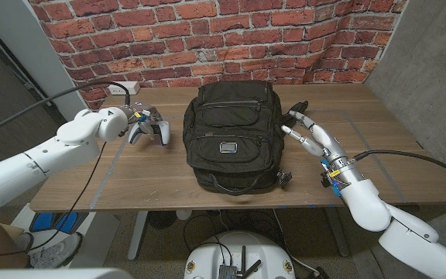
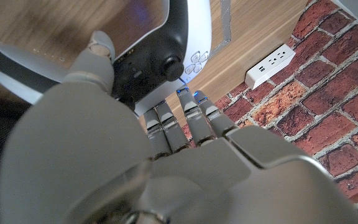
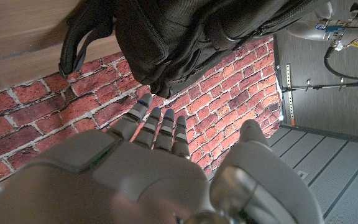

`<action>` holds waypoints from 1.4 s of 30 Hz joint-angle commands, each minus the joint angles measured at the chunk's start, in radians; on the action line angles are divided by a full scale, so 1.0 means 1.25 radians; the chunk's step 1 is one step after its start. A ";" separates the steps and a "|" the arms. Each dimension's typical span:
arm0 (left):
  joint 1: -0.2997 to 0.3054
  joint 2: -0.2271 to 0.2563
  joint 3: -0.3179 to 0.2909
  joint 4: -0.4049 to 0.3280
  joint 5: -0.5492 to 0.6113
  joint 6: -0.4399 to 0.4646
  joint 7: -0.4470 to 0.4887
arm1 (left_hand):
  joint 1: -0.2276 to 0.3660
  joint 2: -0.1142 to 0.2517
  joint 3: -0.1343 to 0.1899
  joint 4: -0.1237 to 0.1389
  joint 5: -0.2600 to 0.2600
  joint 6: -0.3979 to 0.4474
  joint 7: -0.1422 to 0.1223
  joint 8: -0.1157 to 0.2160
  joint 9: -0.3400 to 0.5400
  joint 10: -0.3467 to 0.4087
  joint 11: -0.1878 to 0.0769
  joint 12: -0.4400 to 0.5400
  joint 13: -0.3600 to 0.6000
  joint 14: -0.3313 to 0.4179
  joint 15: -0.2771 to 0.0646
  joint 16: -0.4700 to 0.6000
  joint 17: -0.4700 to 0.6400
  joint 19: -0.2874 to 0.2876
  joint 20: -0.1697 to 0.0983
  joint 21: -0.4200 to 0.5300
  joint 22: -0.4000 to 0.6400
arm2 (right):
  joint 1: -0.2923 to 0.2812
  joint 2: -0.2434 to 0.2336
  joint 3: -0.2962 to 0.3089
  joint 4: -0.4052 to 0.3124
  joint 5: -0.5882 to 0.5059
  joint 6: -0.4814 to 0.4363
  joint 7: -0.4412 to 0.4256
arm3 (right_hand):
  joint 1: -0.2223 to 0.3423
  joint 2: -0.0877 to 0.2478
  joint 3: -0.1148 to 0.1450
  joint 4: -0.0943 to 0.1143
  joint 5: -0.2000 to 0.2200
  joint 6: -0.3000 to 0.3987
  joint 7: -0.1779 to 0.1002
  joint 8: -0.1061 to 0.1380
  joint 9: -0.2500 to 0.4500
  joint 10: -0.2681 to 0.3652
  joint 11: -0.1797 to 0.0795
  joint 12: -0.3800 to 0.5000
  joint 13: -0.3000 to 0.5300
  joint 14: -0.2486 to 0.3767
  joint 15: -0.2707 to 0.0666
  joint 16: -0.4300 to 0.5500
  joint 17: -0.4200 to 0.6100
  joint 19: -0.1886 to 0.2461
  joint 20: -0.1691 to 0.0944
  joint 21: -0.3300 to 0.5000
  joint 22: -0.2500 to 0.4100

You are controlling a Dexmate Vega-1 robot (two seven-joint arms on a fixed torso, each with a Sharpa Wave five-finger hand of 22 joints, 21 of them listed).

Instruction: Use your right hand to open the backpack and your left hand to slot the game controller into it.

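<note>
Backpack (image 1: pixel 231 136) badge — unreadable; controller (image 1: pixel 149 129) — no legible writing.

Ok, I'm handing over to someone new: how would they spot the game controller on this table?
Start at the black backpack in the middle of the wooden table. On the robot's left of it, at the left hand, lies the game controller. It is the white two-handled thing with a black middle.
</note>
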 commanded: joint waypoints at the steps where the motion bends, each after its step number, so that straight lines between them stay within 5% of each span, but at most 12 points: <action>1: -0.021 -0.017 0.017 0.014 0.009 0.004 -0.021 | 0.029 0.062 0.001 0.004 0.004 0.031 -0.011 0.005 0.004 0.008 0.001 0.004 0.004 0.011 -0.137 0.003 0.002 0.006 -0.129 0.005 0.003 | -0.036 -0.008 0.017 -0.027 -0.074 0.003 0.012 | 0.028 0.002 0.012 -0.022 -0.005 0.009 0.006 0.006 0.002 0.013 0.002 0.008 0.004 0.015 0.001 0.006 -0.001 0.014 0.002 0.005 0.002; 7: -0.035 -0.024 0.025 0.025 0.014 -0.003 -0.026 | 0.028 0.067 0.000 0.004 0.004 0.045 -0.011 0.005 0.004 0.017 0.001 0.004 0.004 0.015 -0.137 0.002 0.001 0.010 -0.128 0.005 0.003 | -0.056 -0.025 0.029 -0.059 -0.122 -0.027 0.040 | 0.063 -0.007 0.024 -0.053 -0.004 0.007 0.013 0.007 0.004 0.016 0.004 0.008 0.005 0.021 0.004 0.006 -0.005 0.019 0.004 0.005 0.002; 17: -0.045 -0.028 0.030 0.029 0.020 -0.006 -0.033 | 0.030 0.071 0.000 0.002 0.004 0.052 -0.011 0.002 0.004 0.027 0.001 0.005 0.004 0.021 -0.137 0.002 0.001 0.014 -0.128 0.006 0.004 | -0.068 -0.048 0.027 -0.109 -0.214 -0.091 0.089 | 0.100 -0.031 0.031 -0.079 -0.001 0.003 0.020 0.008 0.005 0.016 0.001 0.007 0.008 0.027 0.005 0.006 -0.009 0.021 0.011 0.003 0.002; 29: -0.035 -0.021 0.025 0.025 0.019 0.001 -0.025 | 0.032 0.072 -0.001 0.001 0.004 0.055 -0.011 -0.001 0.004 0.031 0.000 0.003 0.004 0.026 -0.138 0.001 0.001 0.018 -0.128 0.007 0.004 | -0.071 -0.053 -0.025 -0.143 -0.375 -0.178 0.084 | 0.152 -0.059 0.041 -0.088 0.001 0.014 0.017 0.017 0.008 0.027 -0.007 0.011 0.011 0.044 0.002 0.010 -0.013 0.036 0.013 0.005 0.002; 42: -0.030 -0.016 0.021 0.026 0.016 -0.001 -0.018 | 0.034 0.075 -0.002 0.001 0.004 0.058 -0.008 -0.006 0.005 0.034 0.001 0.001 0.004 0.031 -0.138 0.000 0.000 0.021 -0.128 0.007 0.004 | -0.096 -0.070 -0.048 -0.171 -0.446 -0.220 0.085 | 0.189 -0.071 0.050 -0.085 0.000 0.029 0.010 0.024 0.009 0.043 -0.011 0.014 0.012 0.060 -0.005 0.015 -0.014 0.051 0.008 0.007 0.002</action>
